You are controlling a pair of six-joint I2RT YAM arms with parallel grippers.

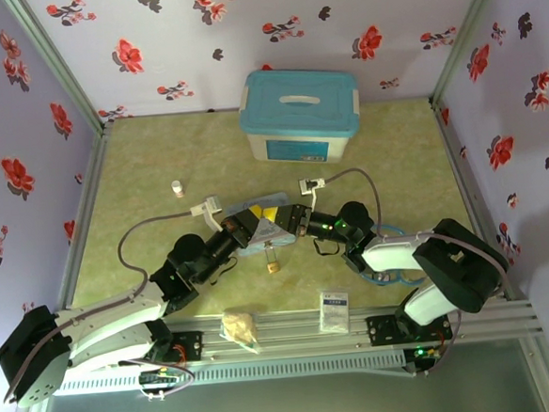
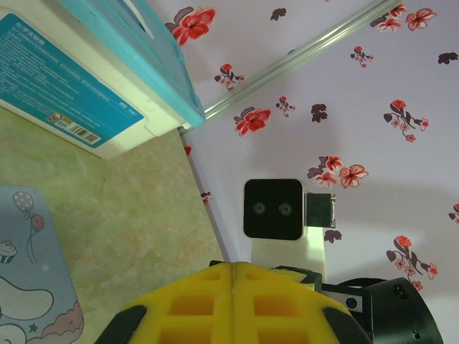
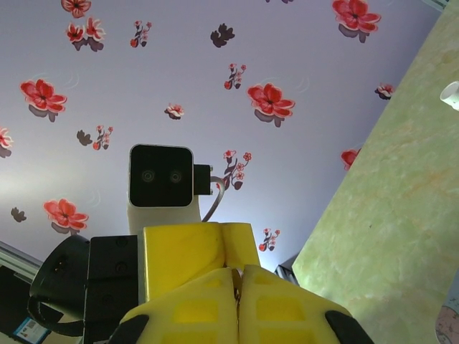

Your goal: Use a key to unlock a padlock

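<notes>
The small brass padlock (image 1: 273, 262) lies on the green table just in front of the pastel cartoon tin (image 1: 252, 246), free of both grippers. Above the tin the two grippers meet tip to tip. My left gripper (image 1: 264, 214) (image 2: 234, 266) is shut, its yellow fingers pressed flat together with nothing showing in the seam. My right gripper (image 1: 286, 216) (image 3: 238, 271) is shut too, and a thin dull sliver that looks like the key (image 3: 236, 287) sits in its seam. The left gripper's yellow fingers (image 3: 190, 256) touch the right fingertips head-on.
A white box with a teal lid (image 1: 298, 115) (image 2: 72, 79) stands at the back centre. A small white bottle (image 1: 177, 187) (image 3: 450, 94) is at the left. A clear packet (image 1: 335, 310) and a crumpled beige lump (image 1: 240, 326) lie near the front rail. Floral walls close three sides.
</notes>
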